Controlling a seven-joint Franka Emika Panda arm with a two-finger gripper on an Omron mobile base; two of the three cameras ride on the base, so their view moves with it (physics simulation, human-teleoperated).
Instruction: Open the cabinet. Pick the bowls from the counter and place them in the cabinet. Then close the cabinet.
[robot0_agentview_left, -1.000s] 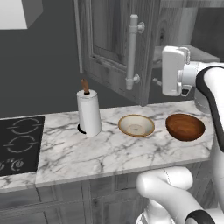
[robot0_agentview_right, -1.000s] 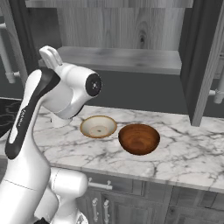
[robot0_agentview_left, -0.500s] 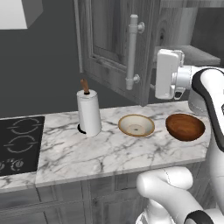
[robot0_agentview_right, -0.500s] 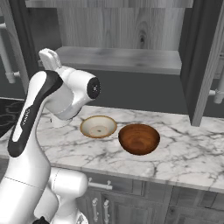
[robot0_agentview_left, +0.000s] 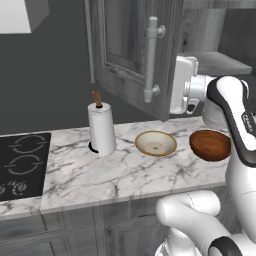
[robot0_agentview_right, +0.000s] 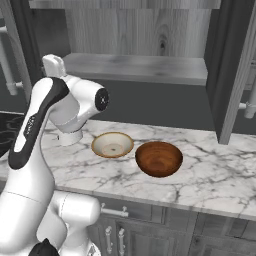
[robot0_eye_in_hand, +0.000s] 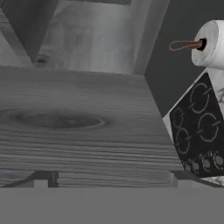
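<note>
Left base view: sitting behind the arm on its left, looking forward and down across the counter (robot0_agentview_left: 125, 175), taking in the cooktop (robot0_agentview_left: 20, 162) at lower left, the paper towel roll (robot0_agentview_left: 101, 129) at centre and an open cabinet (robot0_agentview_left: 135, 55) door at upper centre.

Right base view: looking from behind on the right, standing nearer, facing the cabinet shelf (robot0_agentview_right: 140, 67) across the upper half.

Both sharing the cream bowl (robot0_agentview_left: 156, 143) and the brown bowl (robot0_agentview_left: 210, 145) side by side mid-frame.

Hand view: rolled sideways, pressing close to grey wood grain, catching roll and cooktop along the right edge.
</note>
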